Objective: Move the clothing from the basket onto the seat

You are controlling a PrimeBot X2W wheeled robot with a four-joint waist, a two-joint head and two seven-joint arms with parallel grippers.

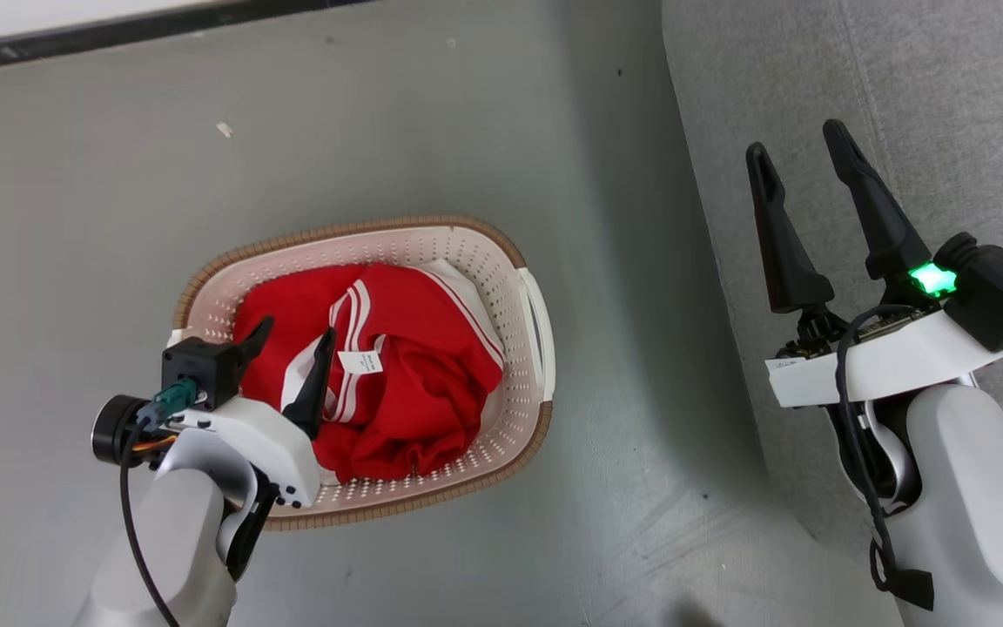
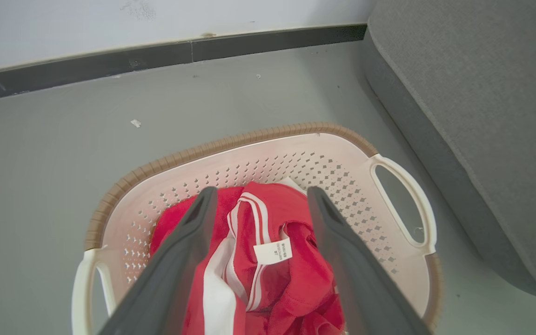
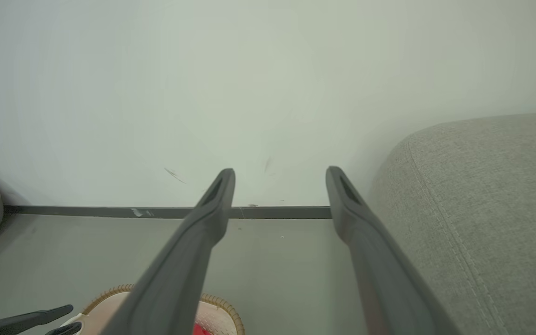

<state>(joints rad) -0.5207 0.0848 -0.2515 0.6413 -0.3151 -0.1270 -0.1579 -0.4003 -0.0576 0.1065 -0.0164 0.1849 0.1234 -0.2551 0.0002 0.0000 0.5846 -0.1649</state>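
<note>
Smooth grey floor (image 1: 380,113) runs up to a dark baseboard (image 2: 156,58) under a plain white wall (image 3: 249,93). On it stands the basket (image 1: 514,366), an oval of cream plastic with walls pierced by small diamond holes, a brown woven-look rim and loop handles at the sides. Its near left part is hidden behind the left arm, and its bottom is covered by the clothing (image 1: 414,383), which lies bunched inside as soft, crumpled bright red fabric with white stripes and trim. How many garments make up the heap cannot be told. A small white tag (image 1: 360,362) sits on top, its print too small to read. The left gripper (image 1: 297,329) hangs over the heap with its two long dark fingers spread wide on either side of the tag and nothing held; whether the tips touch the cloth is unclear. Just to the right of the basket is the seat (image 1: 902,87), grey coarse-woven upholstery with a rounded padded edge and a stitched seam, cut off by the frame. The right gripper (image 1: 797,138) is over the seat's edge, well apart from the basket, with its fingers wide apart and empty, and a green light (image 1: 932,279) glows at its base.
</note>
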